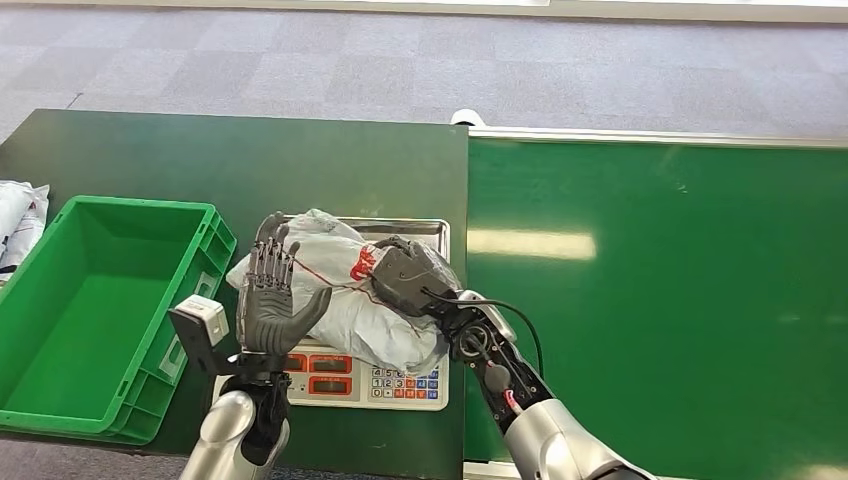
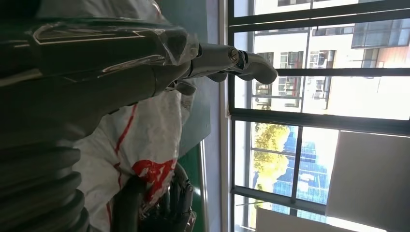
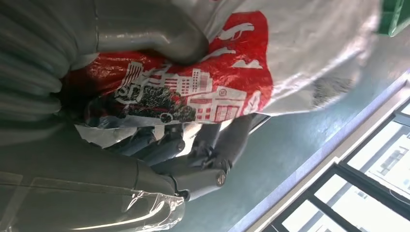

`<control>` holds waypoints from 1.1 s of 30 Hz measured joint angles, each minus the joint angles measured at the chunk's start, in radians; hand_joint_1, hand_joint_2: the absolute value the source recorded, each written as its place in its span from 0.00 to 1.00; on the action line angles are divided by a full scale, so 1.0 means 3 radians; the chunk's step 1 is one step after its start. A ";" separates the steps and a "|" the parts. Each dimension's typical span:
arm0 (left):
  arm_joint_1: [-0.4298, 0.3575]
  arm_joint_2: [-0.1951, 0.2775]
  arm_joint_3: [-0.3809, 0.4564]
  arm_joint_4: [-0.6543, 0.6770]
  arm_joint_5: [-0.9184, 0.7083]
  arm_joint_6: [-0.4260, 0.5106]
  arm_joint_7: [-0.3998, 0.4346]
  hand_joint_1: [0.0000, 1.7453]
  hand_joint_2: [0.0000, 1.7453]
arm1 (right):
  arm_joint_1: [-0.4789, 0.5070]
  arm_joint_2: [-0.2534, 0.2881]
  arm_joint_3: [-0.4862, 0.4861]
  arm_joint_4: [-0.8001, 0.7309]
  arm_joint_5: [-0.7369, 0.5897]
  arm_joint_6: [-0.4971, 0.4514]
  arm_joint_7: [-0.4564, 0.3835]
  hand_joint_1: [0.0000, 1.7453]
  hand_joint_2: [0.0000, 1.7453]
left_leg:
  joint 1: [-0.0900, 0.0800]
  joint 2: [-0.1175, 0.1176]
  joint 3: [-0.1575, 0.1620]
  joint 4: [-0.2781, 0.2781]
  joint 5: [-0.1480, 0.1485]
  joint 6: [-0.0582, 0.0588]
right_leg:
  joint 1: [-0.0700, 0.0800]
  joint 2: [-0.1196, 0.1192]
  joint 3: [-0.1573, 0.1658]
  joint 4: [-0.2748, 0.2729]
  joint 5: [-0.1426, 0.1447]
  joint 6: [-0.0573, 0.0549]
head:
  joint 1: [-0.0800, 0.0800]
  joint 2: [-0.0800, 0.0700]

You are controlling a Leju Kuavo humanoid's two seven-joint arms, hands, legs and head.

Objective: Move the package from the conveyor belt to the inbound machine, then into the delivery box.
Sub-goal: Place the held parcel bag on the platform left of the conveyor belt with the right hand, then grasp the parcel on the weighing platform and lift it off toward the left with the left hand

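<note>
Now a crumpled white package, red-printed, in the right robot hand.

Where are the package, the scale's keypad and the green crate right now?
package [image 1: 345,305], head view: bare white plastic between the two hands.
scale keypad [image 1: 405,384], head view: the coloured keys at its front edge.
green crate [image 1: 215,245], head view: rim corner nearest the scale.

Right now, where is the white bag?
In the head view the white bag lies on the scale, between the left hand and right hand.
</note>
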 joint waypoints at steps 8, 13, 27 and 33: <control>0.0017 0.0009 0.0017 -0.0020 0.0030 0.0092 -0.0039 0.00 1.00 | -0.0033 0.0021 -0.0008 0.0037 -0.0029 -0.0322 -0.0071 0.00 1.00 | 0.0000 0.0000 0.0000 0.0000 0.0000 0.0000 | 0.0000 0.0000 0.0000 0.0000 0.0000 0.0000 | 0.0000 0.0000; 0.0098 0.0024 0.0033 -0.0069 0.0034 0.0114 -0.0056 0.00 1.00 | 0.0009 -0.0012 -0.0155 -0.0325 -0.0420 -0.0376 -0.0284 0.00 1.00 | 0.0000 0.0000 0.0000 0.0000 0.0000 0.0000 | 0.0000 0.0000 -0.0002 0.0000 0.0000 0.0000 | 0.0000 0.0000; 0.0244 0.0044 0.0148 -0.0195 -0.0168 0.0133 -0.0025 0.00 1.00 | 0.0353 -0.0351 -0.0358 -0.1775 -0.0212 -0.0580 -0.0047 0.00 1.00 | 0.0000 0.0001 0.0000 0.0001 -0.0001 0.0000 | 0.0000 0.0000 -0.0003 0.0000 0.0000 0.0000 | 0.0000 0.0000; 0.0488 0.0098 0.0335 -0.0480 -0.0661 0.0191 -0.0039 0.00 1.00 | 0.1037 -0.0653 -0.0588 -0.2573 -0.0337 -0.0520 -0.0148 0.00 1.00 | 0.0000 -0.0004 -0.0003 0.0001 -0.0009 -0.0002 | -0.0001 -0.0001 -0.0005 -0.0002 -0.0005 0.0002 | 0.0000 0.0000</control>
